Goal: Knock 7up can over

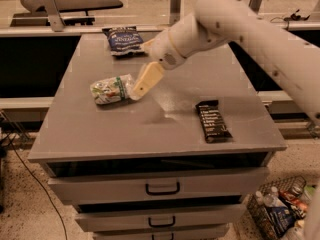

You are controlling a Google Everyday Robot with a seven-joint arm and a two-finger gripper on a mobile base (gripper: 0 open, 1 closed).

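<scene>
The 7up can [111,89], whitish-silver with green and red markings, lies on its side on the grey cabinet top [100,134], left of centre. My gripper [140,84] hangs from the white arm that reaches in from the upper right. Its cream finger [145,80] slants down to the left, and its tip sits right beside the can's right end.
A dark blue snack bag [122,40] lies at the back of the top. A flat black bar wrapper [213,120] lies at the right front. The cabinet has drawers [162,188] below. A wire basket with bottles [280,209] stands on the floor at the lower right.
</scene>
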